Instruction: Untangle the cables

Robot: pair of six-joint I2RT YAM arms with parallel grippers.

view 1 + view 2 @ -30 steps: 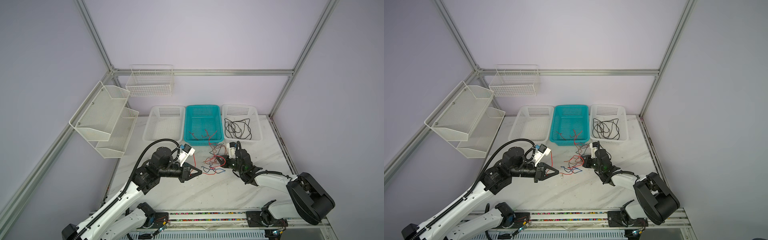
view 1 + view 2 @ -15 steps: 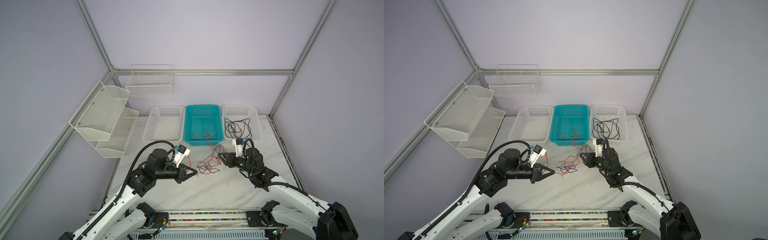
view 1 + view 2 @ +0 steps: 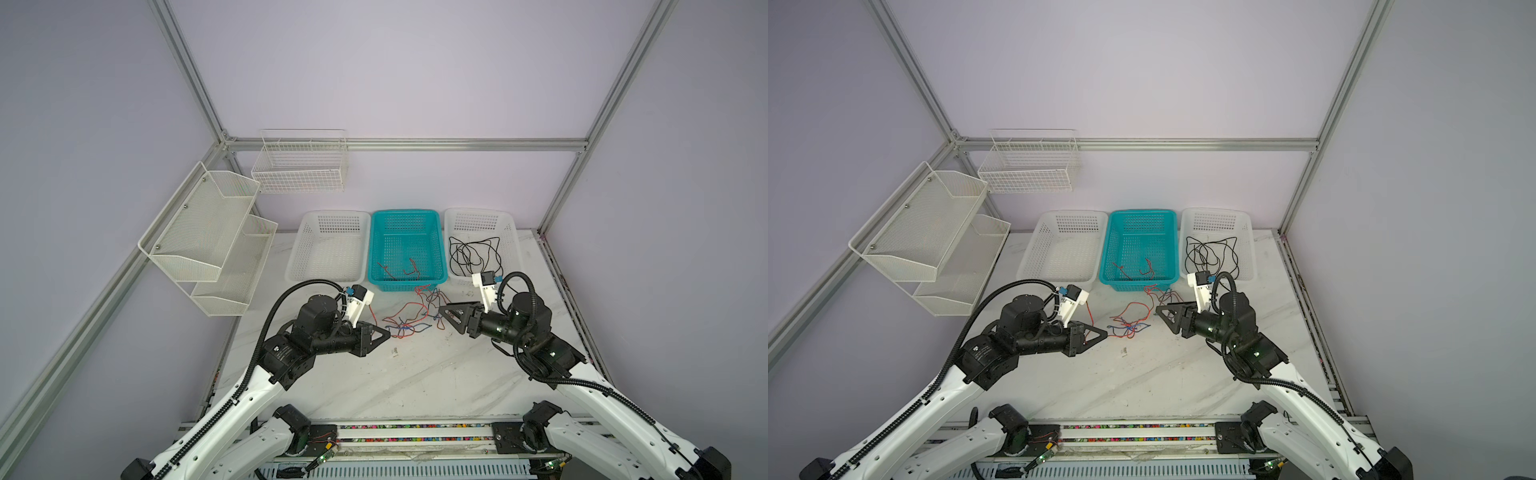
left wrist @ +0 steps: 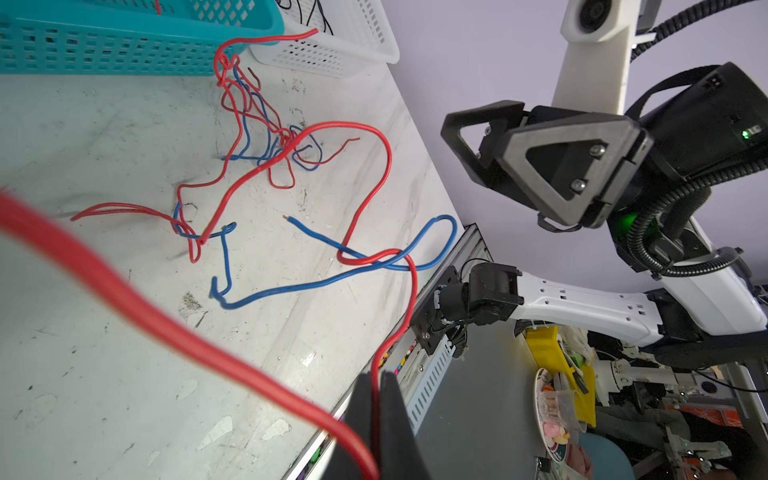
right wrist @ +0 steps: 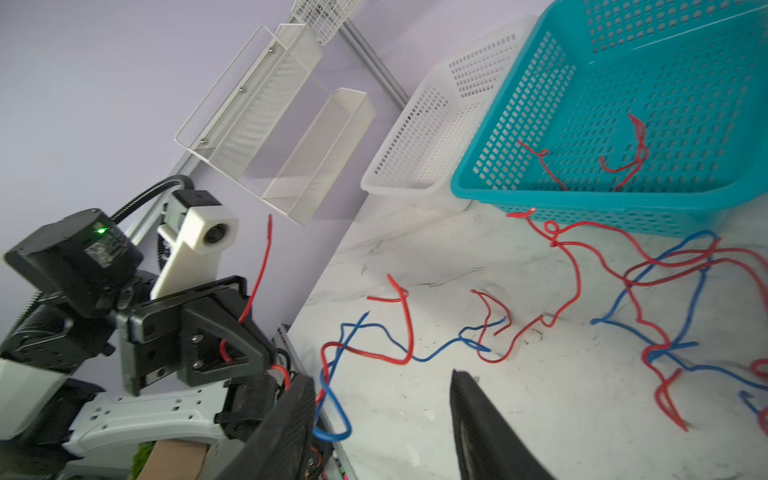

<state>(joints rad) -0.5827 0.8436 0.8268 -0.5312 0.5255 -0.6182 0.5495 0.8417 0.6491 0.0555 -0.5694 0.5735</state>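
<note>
Toward the middle of the desk (image 3: 415, 386), just at 6 o'clock of the teal basket (image 3: 405, 215), the cables (image 3: 409, 320) lie as a loose tangle of red and blue strands, seen in both top views (image 3: 1128, 322). One red strand reaches from the tangle to the basket's near wall. At 9 o'clock of the tangle the left claw (image 3: 387, 333) points toward it, its jaws pressed together on a red cable (image 4: 388, 195). In the left wrist view that cable comes out from between the closed fingers (image 4: 361, 415), climbs, crosses a blue cable (image 4: 316, 284) and loops on into the knot. Its free tail stands up beside the left wrist camera. At 3 o'clock of the tangle the right claw (image 3: 444, 312) faces the left one, its jaws standing well apart with nothing gripped. In the right wrist view its two fingers (image 5: 286, 415) frame desk with red and blue strands. Inside the teal basket lie a few short red pieces (image 3: 410, 269). At 3 o'clock of that basket a white basket (image 3: 478, 214) holds a coiled black cable (image 3: 473, 255). At 9 o'clock sits the other white basket (image 3: 332, 216).
</note>
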